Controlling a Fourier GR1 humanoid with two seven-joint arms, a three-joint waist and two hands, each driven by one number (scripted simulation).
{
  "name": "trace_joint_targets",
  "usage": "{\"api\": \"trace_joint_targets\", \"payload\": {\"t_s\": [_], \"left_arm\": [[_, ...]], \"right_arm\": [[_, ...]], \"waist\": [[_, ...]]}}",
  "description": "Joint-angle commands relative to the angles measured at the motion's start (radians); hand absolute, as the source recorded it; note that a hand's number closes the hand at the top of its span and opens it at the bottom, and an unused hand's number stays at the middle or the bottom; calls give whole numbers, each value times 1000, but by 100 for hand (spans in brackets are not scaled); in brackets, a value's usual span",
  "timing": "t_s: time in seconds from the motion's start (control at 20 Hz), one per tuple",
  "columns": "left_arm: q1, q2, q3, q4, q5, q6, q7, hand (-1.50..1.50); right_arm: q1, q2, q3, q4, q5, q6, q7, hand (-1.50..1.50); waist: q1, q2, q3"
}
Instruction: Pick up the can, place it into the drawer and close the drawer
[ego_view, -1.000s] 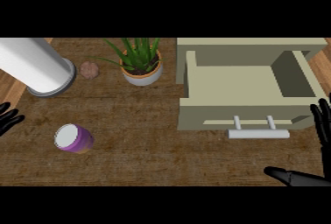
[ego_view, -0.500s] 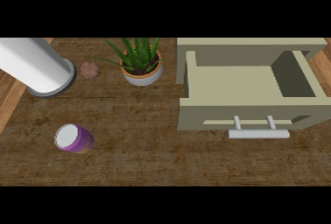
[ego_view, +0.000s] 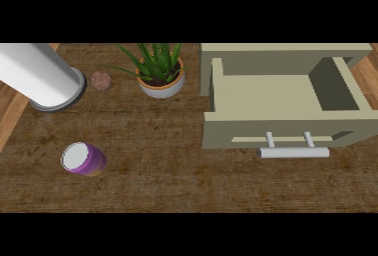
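Neither of my hands shows in this view, so I cannot tell whether they are apart or together. The can (ego_view: 83, 159) - purple-sided, with a pale end facing up - sits upright on the brown worktop (ego_view: 170, 175) at the lower left, well apart from the drawer (ego_view: 266, 92). The drawer stands pulled open at the right, its bar handle (ego_view: 294, 151) sticking out toward me. A potted plant (ego_view: 161, 75) stands just left of it; further left lie a small brown lump (ego_view: 100, 80) and a large white cylinder (ego_view: 40, 77).
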Motion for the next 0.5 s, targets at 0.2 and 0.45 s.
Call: {"api": "trace_joint_targets", "payload": {"t_s": [0.2, 0.45], "left_arm": [[-41, 29, -101, -35, 167, 114, 162, -150], [-59, -131, -121, -104, 9, 175, 158, -150]], "right_arm": [[114, -13, -129, 10, -125, 137, -66, -150], [85, 5, -140, -9, -112, 133, -32, -150]], "waist": [[-2, -2, 0], [3, -1, -1]]}}
